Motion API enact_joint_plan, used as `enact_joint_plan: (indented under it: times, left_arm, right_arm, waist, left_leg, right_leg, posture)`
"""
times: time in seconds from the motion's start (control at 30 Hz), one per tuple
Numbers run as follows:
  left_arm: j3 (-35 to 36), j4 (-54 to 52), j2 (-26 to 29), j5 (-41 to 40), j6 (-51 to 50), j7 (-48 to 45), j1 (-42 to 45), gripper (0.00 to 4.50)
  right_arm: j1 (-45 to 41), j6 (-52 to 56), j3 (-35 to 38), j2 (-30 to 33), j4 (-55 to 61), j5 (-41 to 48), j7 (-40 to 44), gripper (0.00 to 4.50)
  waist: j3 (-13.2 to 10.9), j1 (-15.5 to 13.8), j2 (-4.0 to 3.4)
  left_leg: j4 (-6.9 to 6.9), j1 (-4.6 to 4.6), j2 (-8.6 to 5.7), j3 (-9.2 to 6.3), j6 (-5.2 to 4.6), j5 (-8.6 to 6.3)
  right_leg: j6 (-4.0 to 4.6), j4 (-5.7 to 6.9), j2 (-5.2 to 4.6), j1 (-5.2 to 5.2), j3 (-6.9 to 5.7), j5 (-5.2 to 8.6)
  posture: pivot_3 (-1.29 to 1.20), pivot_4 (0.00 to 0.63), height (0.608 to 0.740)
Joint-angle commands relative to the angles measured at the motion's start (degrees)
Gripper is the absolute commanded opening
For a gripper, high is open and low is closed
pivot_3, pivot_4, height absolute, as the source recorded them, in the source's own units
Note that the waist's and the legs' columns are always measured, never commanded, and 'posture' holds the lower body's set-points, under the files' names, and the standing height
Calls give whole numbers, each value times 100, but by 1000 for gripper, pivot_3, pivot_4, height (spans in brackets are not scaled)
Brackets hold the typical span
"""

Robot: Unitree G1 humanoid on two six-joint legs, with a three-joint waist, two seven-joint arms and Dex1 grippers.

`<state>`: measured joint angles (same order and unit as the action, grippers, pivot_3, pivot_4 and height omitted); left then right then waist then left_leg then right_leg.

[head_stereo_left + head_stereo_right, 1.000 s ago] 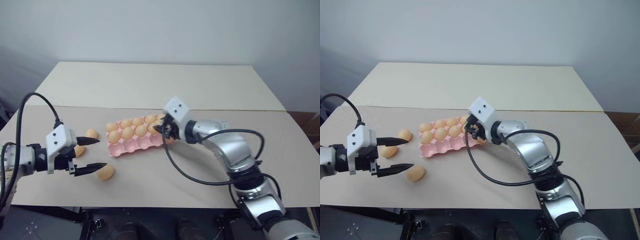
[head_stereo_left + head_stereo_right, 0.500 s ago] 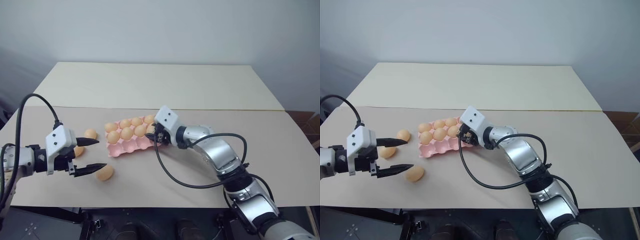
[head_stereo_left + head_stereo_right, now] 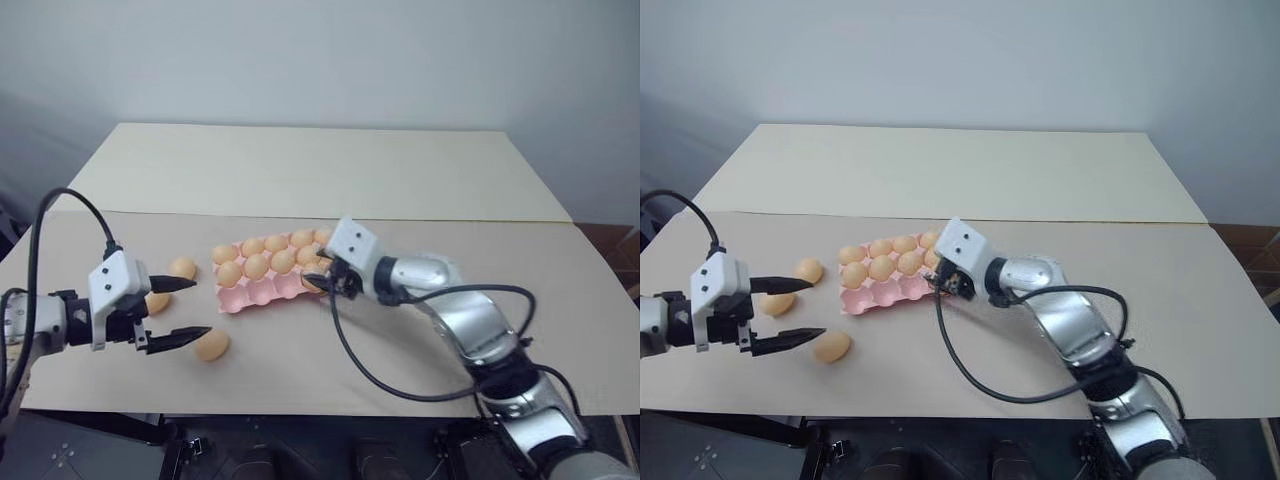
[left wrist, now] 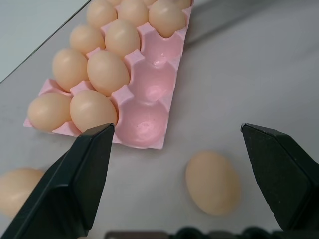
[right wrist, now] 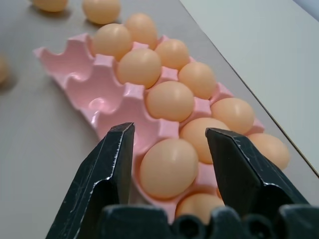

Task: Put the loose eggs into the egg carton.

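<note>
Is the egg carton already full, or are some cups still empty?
Not full. The egg carton has empty pink cups along its near row, and loose eggs lie on the table.

Orange-tan eggs (image 4: 213,182) lie on a plain beige worktop (image 3: 300,180); the egg carton (image 5: 107,97) is pink. Both grippers have black fingers (image 4: 82,174) and white housings.
</note>
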<state>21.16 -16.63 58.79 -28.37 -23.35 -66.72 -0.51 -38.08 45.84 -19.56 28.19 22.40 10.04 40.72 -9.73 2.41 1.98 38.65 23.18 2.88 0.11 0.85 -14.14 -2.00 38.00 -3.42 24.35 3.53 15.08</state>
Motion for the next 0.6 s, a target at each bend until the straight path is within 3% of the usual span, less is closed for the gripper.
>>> enact_joint_plan:
  times: [0.03,0.23,0.6]
  left_arm:
    - [416,-59,-8,-74,87,-60,-223,4415]
    - [813,-76,-54,-52,116,-160,-785,4415]
    - [944,-22,8,-52,105,-364,-1150,4415]
  right_arm:
    - [453,65,581,853,1080,584,797,2726]
    - [1302,98,1240,2012,1825,1260,1472,2726]
    - [1549,299,1443,2246,1991,1583,1170,2726]
  waist:
    - [0,-18,0]
    - [0,18,1]
    - [0,-17,1]
  left_leg:
    - [0,1,0,-1,0,0]
    - [-2,-10,2,1,-2,-1]
    - [-4,-14,1,4,-2,-2]
  right_leg:
    - [0,-3,-1,-2,-2,0]
    - [0,-4,0,-9,0,0]
    - [-1,-7,0,-13,3,1]
  posture:
    - [0,150,740]
    - [0,150,740]
    - [0,150,740]
